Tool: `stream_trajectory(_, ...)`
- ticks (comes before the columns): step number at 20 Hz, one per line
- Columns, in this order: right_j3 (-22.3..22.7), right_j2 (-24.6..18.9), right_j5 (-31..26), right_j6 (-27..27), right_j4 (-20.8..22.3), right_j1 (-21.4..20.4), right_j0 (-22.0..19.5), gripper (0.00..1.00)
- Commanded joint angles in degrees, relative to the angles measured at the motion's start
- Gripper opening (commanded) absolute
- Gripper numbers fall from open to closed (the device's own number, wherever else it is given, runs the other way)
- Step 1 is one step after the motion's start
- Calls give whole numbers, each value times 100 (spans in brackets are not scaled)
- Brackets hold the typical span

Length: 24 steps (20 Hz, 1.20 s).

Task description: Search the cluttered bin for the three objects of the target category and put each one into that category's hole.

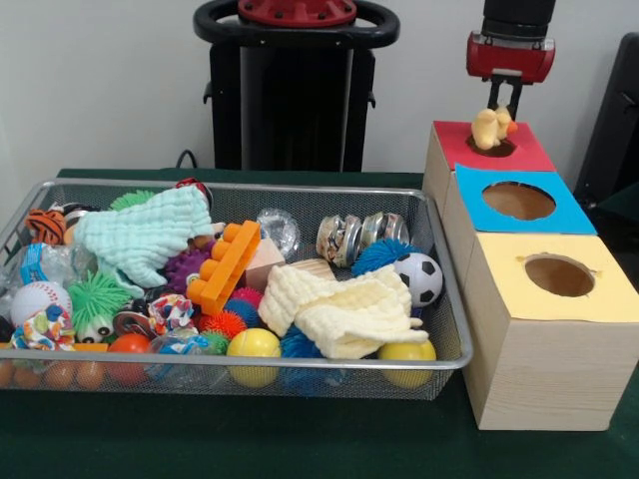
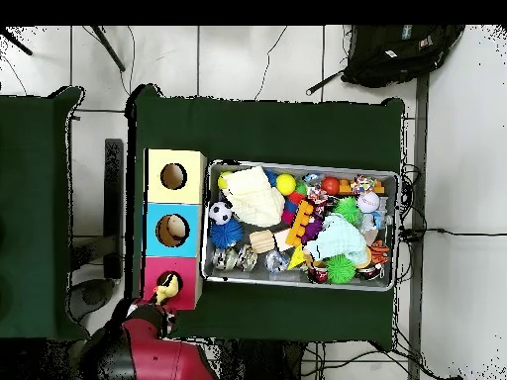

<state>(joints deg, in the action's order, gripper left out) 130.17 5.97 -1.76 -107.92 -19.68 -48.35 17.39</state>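
Observation:
My gripper [image 1: 506,112] hangs over the red-topped box [image 1: 529,152], at the far end of the row of three boxes. It is shut on a yellow duck toy [image 1: 487,128] with an orange beak, and the toy's underside sits at the rim of the red box's hole. In the overhead view the duck [image 2: 166,287] shows on the red box [image 2: 183,282], with the gripper [image 2: 161,300] right beside it. The wire bin [image 1: 439,261] is packed with toys: balls, spiky balls, cloths and an orange block [image 1: 225,264].
The blue-topped box [image 1: 569,212] and the yellow-topped box [image 1: 609,289] stand in line with the red one, each with a round hole. The boxes touch the bin's right side. A soccer ball [image 1: 419,277] and a cream cloth [image 1: 344,311] lie near that side.

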Motion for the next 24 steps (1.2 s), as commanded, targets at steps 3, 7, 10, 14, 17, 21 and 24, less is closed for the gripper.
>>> stream_trajectory(3,157,-636,138,-1396,-142,228,-45,0)
stream_trajectory(7,115,-529,46,-1400,-192,206,99,0)
stream_trajectory(10,95,-531,133,-1376,-152,222,105,0)
stream_trajectory(14,54,-555,293,-1235,21,238,58,100)
stream_trajectory(17,36,-529,85,-1227,-51,211,89,100)
stream_trajectory(21,-25,-451,-105,-1196,-102,196,159,100)
stream_trajectory(24,-44,-460,-119,-1198,-117,201,135,100)
